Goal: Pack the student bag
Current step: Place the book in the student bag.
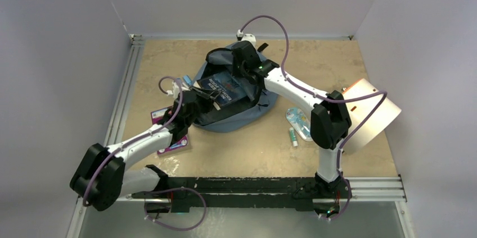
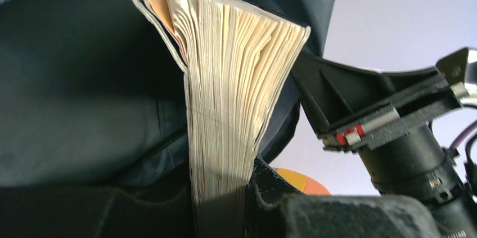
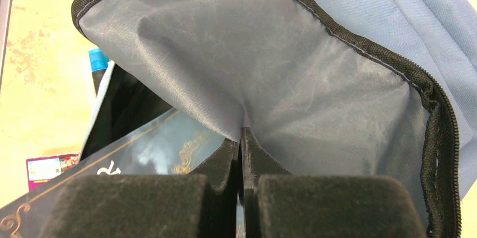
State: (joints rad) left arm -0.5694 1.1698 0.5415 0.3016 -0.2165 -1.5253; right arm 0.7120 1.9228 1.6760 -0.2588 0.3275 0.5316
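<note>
The slate-blue student bag [image 1: 243,119] lies at the table's middle with its mouth open. My right gripper [image 1: 243,71] is shut on the bag's upper flap and holds it lifted. In the right wrist view the gripper [image 3: 242,137] pinches the grey lining [image 3: 253,52]. My left gripper [image 1: 211,97] is shut on a dark blue book [image 1: 224,88] lying partly in the bag's mouth. In the left wrist view the gripper [image 2: 225,196] clamps the book's cream page edges [image 2: 233,97]. The book's cover [image 3: 152,151] shows under the lifted flap.
A patterned pencil case [image 1: 298,122] and a glue stick [image 1: 293,136] lie right of the bag. A pale folder with an orange edge [image 1: 374,115] lies at the far right. A pink-purple booklet [image 1: 169,137] lies under my left arm. A blue-capped item [image 1: 186,79] lies left of the bag.
</note>
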